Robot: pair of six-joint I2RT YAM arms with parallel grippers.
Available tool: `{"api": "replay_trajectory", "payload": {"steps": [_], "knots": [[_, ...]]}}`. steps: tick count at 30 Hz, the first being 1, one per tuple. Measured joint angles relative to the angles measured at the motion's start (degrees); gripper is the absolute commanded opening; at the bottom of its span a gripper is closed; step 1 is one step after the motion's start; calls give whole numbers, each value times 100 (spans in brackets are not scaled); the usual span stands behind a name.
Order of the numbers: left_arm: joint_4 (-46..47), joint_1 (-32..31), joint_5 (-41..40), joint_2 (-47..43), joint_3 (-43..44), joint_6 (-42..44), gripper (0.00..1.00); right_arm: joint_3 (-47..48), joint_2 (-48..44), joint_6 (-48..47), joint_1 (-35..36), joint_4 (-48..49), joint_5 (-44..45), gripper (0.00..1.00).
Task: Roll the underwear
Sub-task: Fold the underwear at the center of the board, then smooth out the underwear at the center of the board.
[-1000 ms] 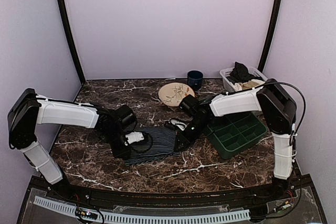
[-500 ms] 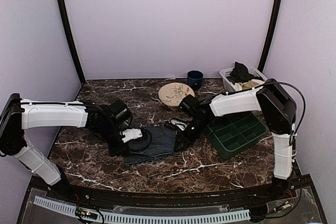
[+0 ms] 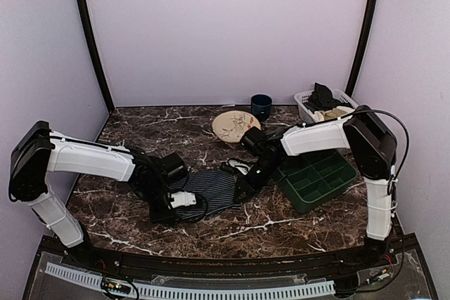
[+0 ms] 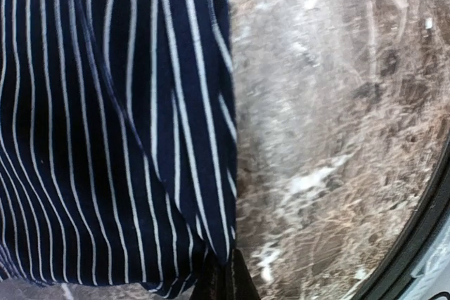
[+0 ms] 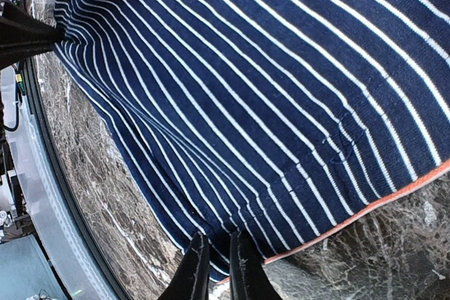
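The underwear, dark navy cloth with thin white pinstripes, lies stretched on the marble table between my two grippers. My left gripper is shut on its near left corner; in the left wrist view the cloth fills the left half and is pinched at the gripper. My right gripper is partly open at the right edge; in the right wrist view the striped cloth with an orange-red hem spreads from the gripper. The waistband is not visible.
A dark green divided tray sits right of the right gripper. A patterned plate and a dark blue cup stand behind. A white basket with black and tan clothes is at the back right.
My left gripper has moved toward the near edge and slightly right, pulling the cloth's left corner with it. The right gripper has stayed in place.
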Motion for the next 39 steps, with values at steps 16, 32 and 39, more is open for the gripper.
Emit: {"api": "replay_trajectory", "payload": {"steps": [16,32,39], "knots": [[-398,557,-1047,-1172,570,-778,71,186,-448,328,-15,-170,-131,31],[3058,1685,935,-337,72,-4883,64,874,483,1991,-356,1298,-160,31],[4013,2577,1528,118,-870,-5569,55,391,608,2144,-520,1812,-258,29]]}}
